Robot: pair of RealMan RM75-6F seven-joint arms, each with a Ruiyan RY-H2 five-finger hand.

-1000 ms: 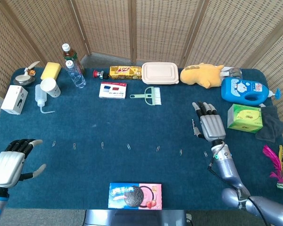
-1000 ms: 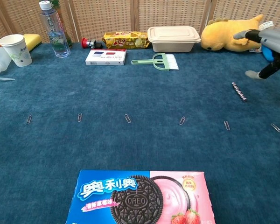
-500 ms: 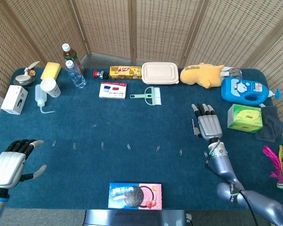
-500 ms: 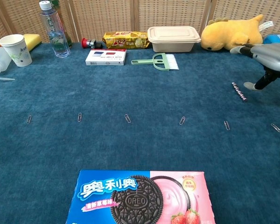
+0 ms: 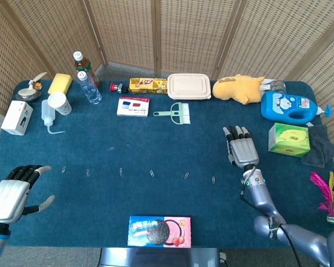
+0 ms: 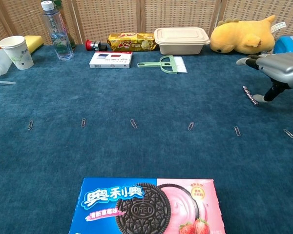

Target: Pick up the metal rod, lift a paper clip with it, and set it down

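Note:
The thin metal rod (image 6: 250,95) lies on the blue cloth at the right, slanting toward the front right. My right hand (image 6: 278,68) hovers palm down just over it with its fingers stretched out and apart, holding nothing. Its thumb tip is down beside the rod's near end; I cannot tell if they touch. In the head view this right hand (image 5: 242,149) covers most of the rod. Several paper clips run in a row across the cloth, the nearest one (image 6: 237,130) in front of the rod. My left hand (image 5: 11,192) rests open at the front left edge.
An Oreo box (image 6: 146,204) lies at the front centre. A green tissue box (image 5: 289,139) and a blue detergent bottle (image 5: 289,107) stand right of the right hand. A yellow plush (image 5: 239,89), a lidded box (image 5: 188,86) and a green brush (image 6: 166,63) line the back.
My right hand has drawn back toward the front and sunk over the rod, bringing its thumb tip close to the rod's near end. The left hand has stayed still.

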